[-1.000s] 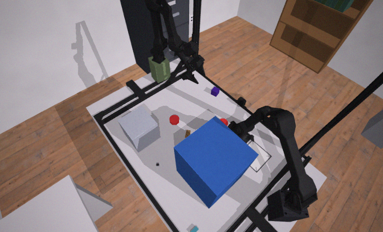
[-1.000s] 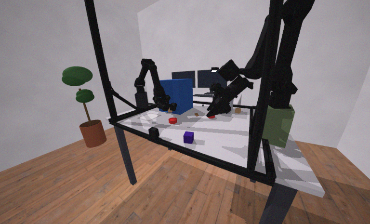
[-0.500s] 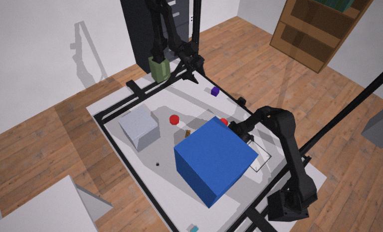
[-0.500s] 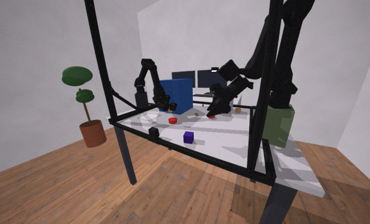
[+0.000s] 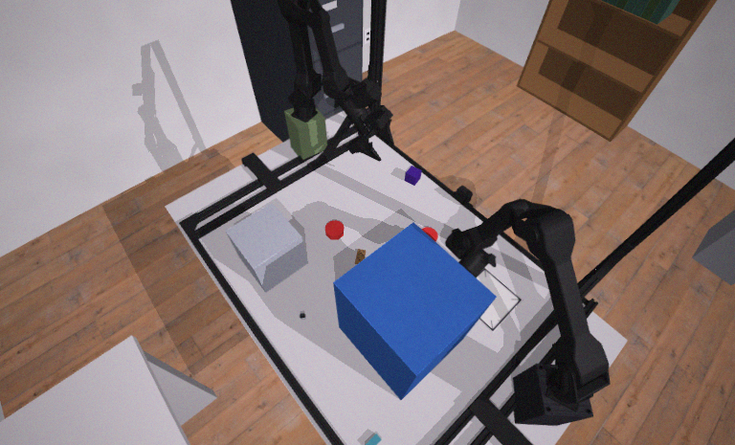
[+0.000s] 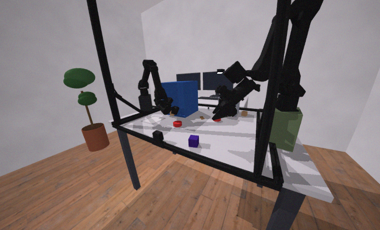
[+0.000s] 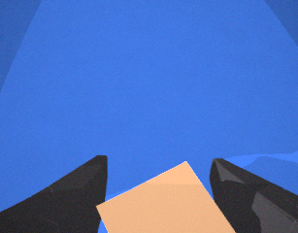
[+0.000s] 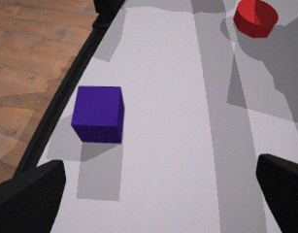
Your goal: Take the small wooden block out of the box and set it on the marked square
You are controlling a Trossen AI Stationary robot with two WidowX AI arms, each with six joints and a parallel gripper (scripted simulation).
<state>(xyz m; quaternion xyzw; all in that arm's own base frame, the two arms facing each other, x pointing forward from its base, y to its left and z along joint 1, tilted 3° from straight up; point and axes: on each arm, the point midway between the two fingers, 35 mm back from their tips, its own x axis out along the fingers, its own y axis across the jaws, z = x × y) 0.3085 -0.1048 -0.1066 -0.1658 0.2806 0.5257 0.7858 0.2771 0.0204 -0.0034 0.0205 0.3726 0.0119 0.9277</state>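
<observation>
The blue box (image 5: 412, 300) (image 6: 182, 96) stands on the table, and its inside fills the left wrist view (image 7: 149, 73). My left gripper (image 7: 159, 167) (image 6: 173, 110) reaches in through the open side. It is shut on the small wooden block (image 7: 163, 204), a tan block between the two dark fingers. In the top view the box hides the block and the fingers. The marked square (image 5: 519, 299) lies on the table beside the box, under the left arm. My right gripper (image 8: 162, 169) (image 5: 372, 150) (image 6: 219, 115) is open and empty, low over the table at the far end.
A purple cube (image 5: 412, 174) (image 6: 193, 141) (image 8: 98, 114) lies near the table edge. Two red discs (image 5: 334, 229) (image 5: 430, 233) (image 8: 255, 16) and a small brown piece (image 5: 359, 255) lie near the box. A grey box (image 5: 266, 242) and a green block (image 5: 306, 131) stand farther off.
</observation>
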